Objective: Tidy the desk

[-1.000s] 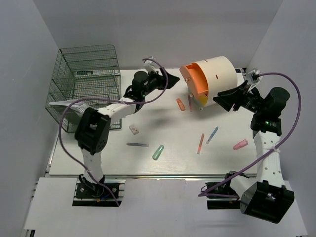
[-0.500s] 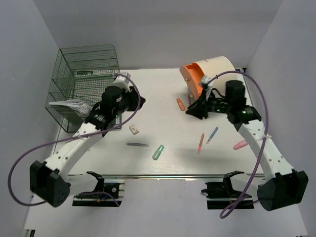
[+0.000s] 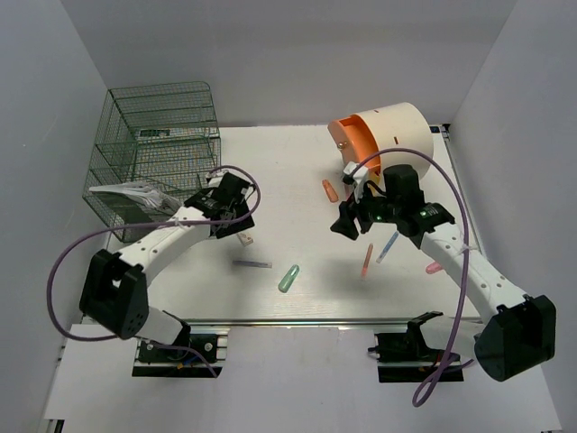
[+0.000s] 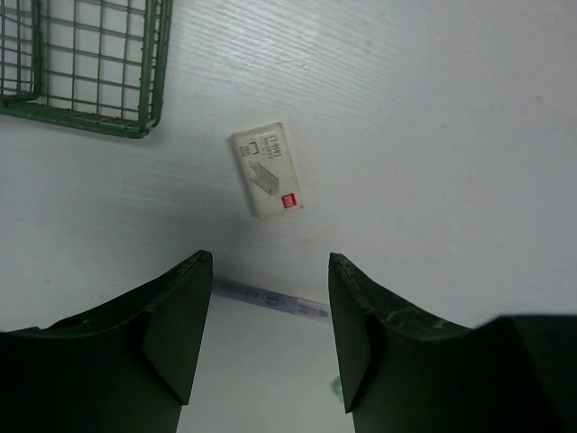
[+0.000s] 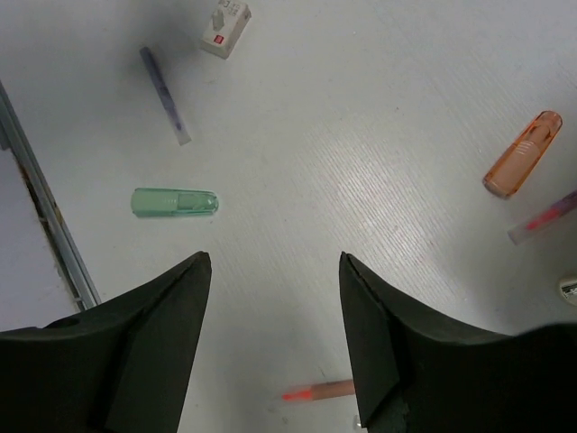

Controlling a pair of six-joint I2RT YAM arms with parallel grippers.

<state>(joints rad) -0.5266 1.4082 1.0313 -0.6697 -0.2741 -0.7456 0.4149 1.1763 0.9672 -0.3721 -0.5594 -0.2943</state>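
I'm watching the left gripper (image 4: 269, 262) hovering open, empty, just short of a small white box (image 4: 267, 170). Right gripper (image 5: 275, 260) is hanging open, empty, near a green capsule (image 5: 175, 202). The desk (image 3: 288, 171) is lying beneath both arms.

The left arm (image 3: 167, 239) and the right arm (image 3: 469, 266) were both built of white links joined by bulky black joint housings (image 3: 115, 293). A purple cable (image 3: 52, 284) ran in loose loops along each arm. Each arm rose from a black base (image 3: 176, 347) at the near edge. The left fingers (image 4: 171, 334) and right fingers (image 5: 153, 334) were dark, matte and wedge-shaped, with faint scratches.
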